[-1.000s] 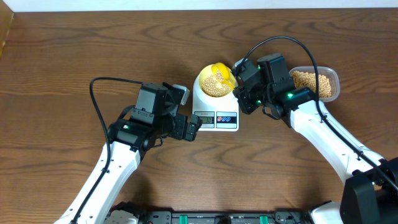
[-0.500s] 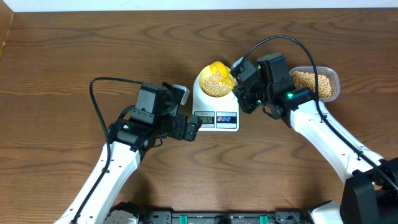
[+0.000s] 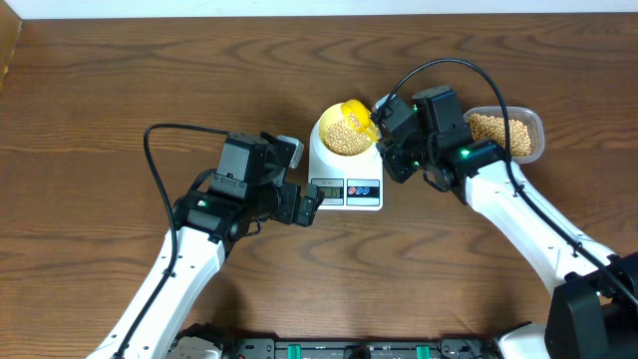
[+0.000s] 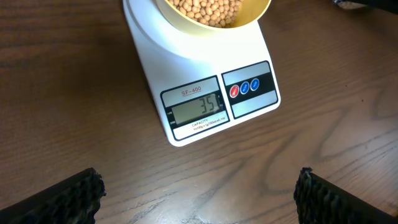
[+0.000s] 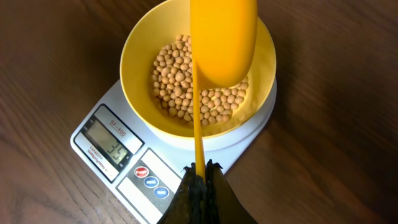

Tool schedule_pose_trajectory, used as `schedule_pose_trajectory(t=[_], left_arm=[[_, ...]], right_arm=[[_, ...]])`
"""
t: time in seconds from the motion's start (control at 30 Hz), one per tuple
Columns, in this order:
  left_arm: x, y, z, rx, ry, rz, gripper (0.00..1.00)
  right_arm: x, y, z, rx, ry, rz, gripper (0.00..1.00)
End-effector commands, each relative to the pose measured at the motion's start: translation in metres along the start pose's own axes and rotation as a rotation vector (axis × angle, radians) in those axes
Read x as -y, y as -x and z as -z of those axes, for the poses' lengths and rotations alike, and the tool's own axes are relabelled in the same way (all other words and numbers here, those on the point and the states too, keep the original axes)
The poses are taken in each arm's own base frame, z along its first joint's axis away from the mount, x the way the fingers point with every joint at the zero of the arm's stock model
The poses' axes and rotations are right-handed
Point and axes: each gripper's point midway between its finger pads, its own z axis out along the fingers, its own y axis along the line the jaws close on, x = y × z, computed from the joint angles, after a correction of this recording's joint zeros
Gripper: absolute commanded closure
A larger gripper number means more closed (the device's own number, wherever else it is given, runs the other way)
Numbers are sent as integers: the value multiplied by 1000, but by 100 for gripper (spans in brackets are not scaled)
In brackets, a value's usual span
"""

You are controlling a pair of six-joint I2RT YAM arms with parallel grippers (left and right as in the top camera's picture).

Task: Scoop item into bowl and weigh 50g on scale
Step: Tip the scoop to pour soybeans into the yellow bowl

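scale (image 3: 344,175) stands near the middle of the desk (image 3: 120,80), its display (image 4: 198,109) and three round buttons (image 4: 244,88) on the edge facing the arms. bowl (image 5: 140,59), pale yellow, sits squarely on the scale's platform and covers most of it. beans (image 5: 180,87) lie loose in the bottom of the bowl, well below the rim. i read the display as 35 in both wrist views.

right hand (image 5: 200,179): fingers pressed together on the thin end of the yellow scoop (image 5: 222,43), pinching its handle. the scoop's head hangs over the far side of the bowl, above the beans. i see only its underside, so i cannot tell whether it carries anything.

left hand (image 4: 199,196): spread wide, gripping nothing. it hovers over bare desk just in front of the scale's display edge, one finger (image 4: 59,199) at each side of the wrist view, apart from the scale.

clear tub (image 3: 539,135) rests on the desk to the right of the right hand, holding more beans.
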Motion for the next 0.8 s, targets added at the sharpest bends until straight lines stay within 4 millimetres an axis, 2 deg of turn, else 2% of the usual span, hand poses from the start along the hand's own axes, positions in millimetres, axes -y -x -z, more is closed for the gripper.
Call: schedule_pose_trajectory(t=[0.0, 0.23, 0.4, 0.57, 0.77], left_arm=[[-1, 0, -1, -1, 10, -3, 0], [-1, 0, -1, -1, 9, -4, 0], [-1, 0, -1, -1, 9, -4, 0], [-1, 0, -1, -1, 9, -4, 0], [-1, 0, -1, -1, 9, -4, 0]], right_arm=[[0, 2, -1, -2, -2, 17, 99], [-1, 1, -2, -4, 0, 18, 99], [-1, 1, -2, -4, 1, 115, 99], [-1, 2, -2, -3, 0, 139, 99], [0, 3, -2, 3, -2, 279, 99]])
